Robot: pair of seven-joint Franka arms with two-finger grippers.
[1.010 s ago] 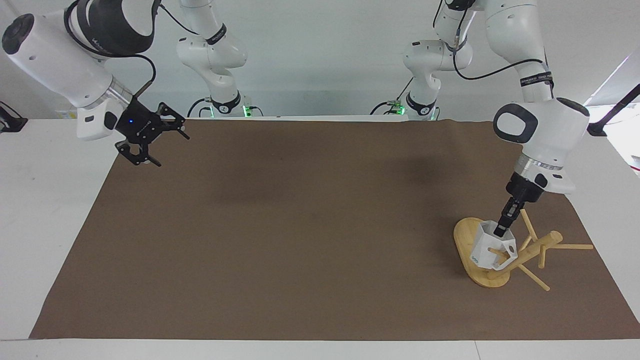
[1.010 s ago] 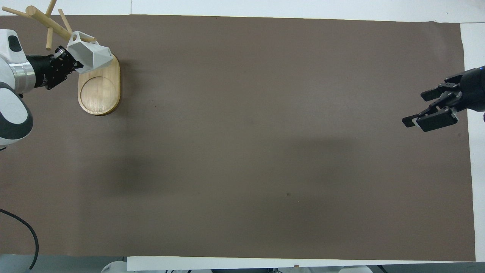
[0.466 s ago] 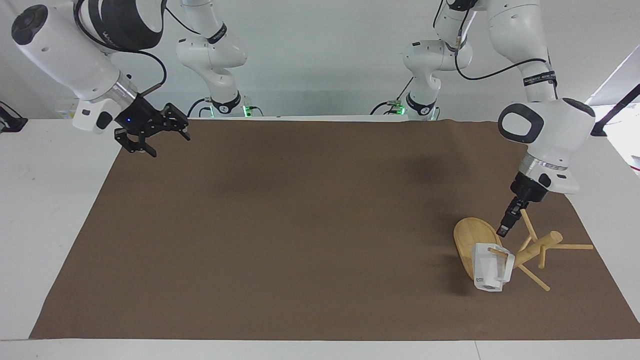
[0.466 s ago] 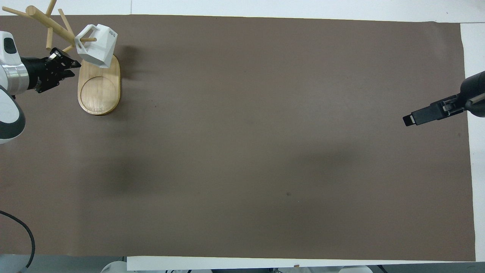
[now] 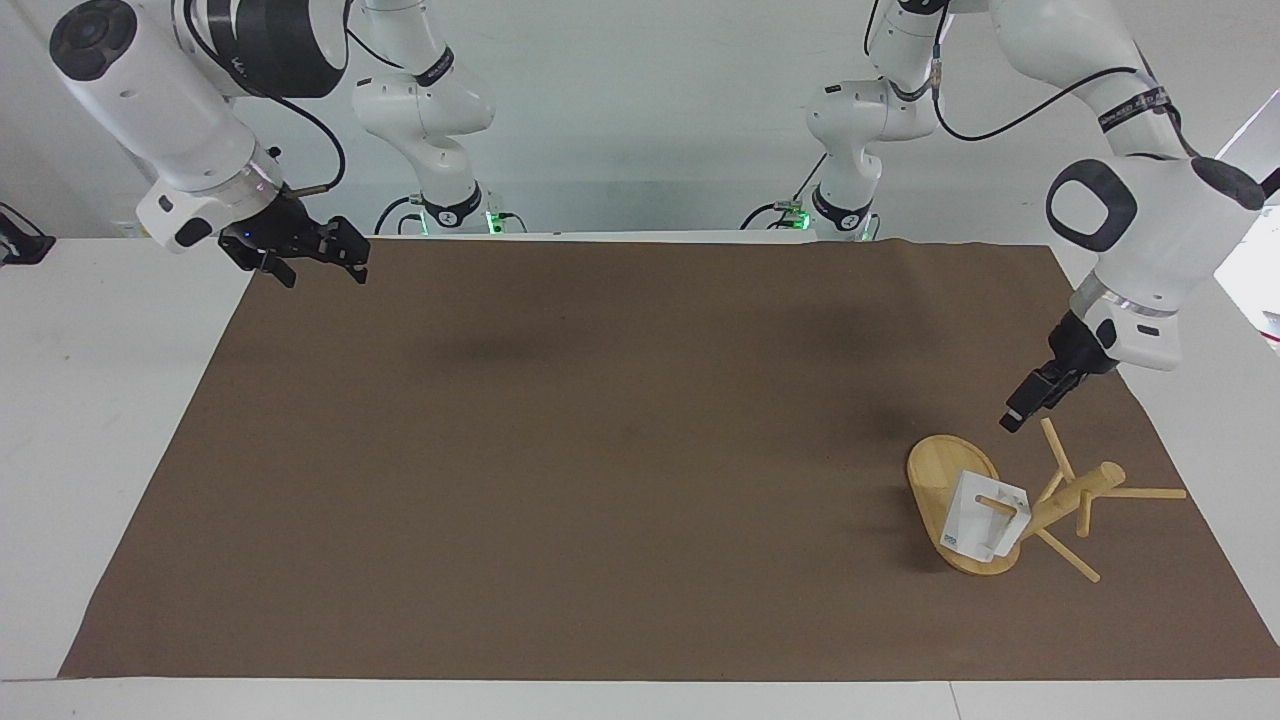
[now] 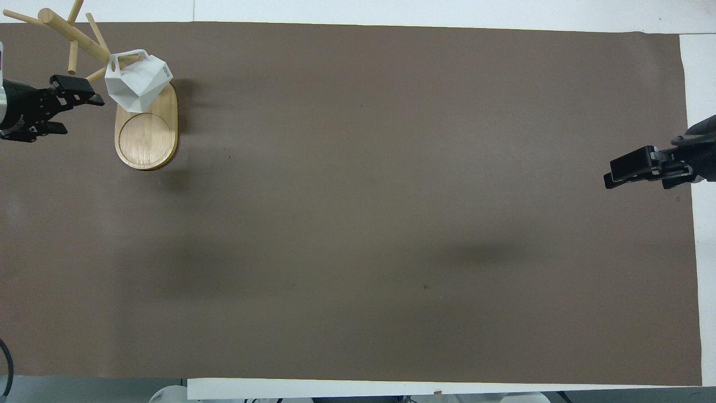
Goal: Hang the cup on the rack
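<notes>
The white faceted cup (image 5: 983, 516) hangs by its handle on a peg of the bamboo rack (image 5: 1075, 496), above the oval base (image 5: 935, 476). Nothing holds it. It also shows in the overhead view (image 6: 138, 84), over the end of the base (image 6: 146, 137) where the post stands. My left gripper (image 5: 1012, 418) is open and empty in the air, over the mat beside the rack and apart from the cup; it also shows in the overhead view (image 6: 84, 115). My right gripper (image 5: 322, 278) is open and empty, over the mat's edge at the right arm's end, and shows in the overhead view (image 6: 611, 179) too.
A brown mat (image 5: 600, 450) covers most of the white table. The rack stands near the mat's edge at the left arm's end, with several bare pegs (image 5: 1145, 492) sticking out.
My left gripper let go of the cup and drew back up from the rack. The cup swung on the peg and now hangs free. My right gripper turned.
</notes>
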